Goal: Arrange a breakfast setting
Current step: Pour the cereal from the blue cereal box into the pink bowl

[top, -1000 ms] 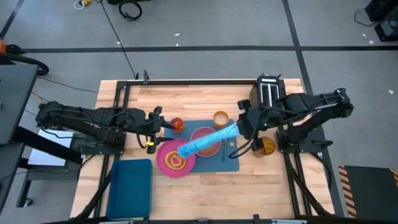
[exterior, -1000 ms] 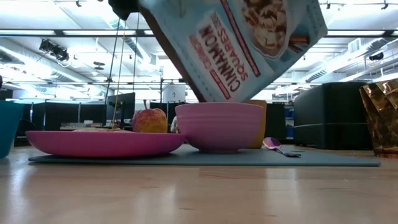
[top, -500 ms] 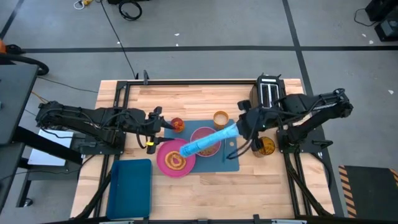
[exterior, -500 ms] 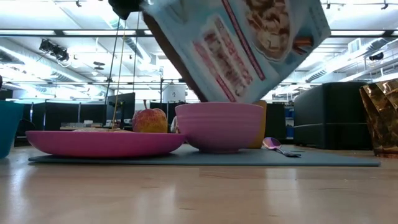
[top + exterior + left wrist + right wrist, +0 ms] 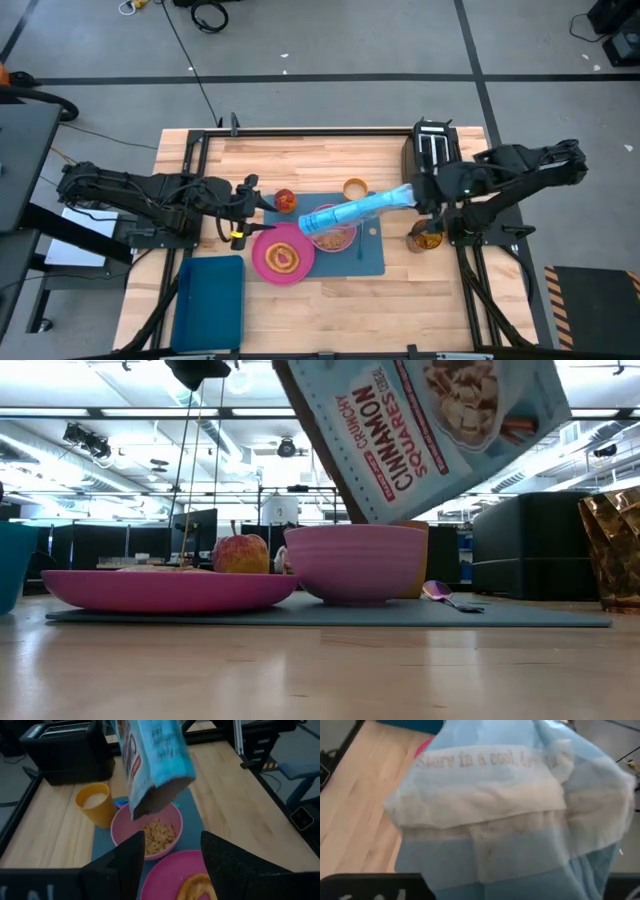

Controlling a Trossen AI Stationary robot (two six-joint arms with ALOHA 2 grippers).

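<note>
The right gripper (image 5: 418, 195) is grasping the cereal box (image 5: 355, 212) by its base, the box reaching out tilted from the claw, its open mouth hanging over the bowl (image 5: 146, 831); cereal is lying in the bowl; the left gripper (image 5: 252, 208) is waiting with fingers apart beside the plate (image 5: 281, 255), near the apple (image 5: 286, 200)

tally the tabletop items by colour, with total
Pink: 2 – plate, bowl
Blue: 4 – placemat, cereal box, tray, spoon
Orange/amber: 2 – cup, amber glass
Red: 1 – apple
Black: 1 – toaster
Brown: 1 – bagel
Total: 11
</note>
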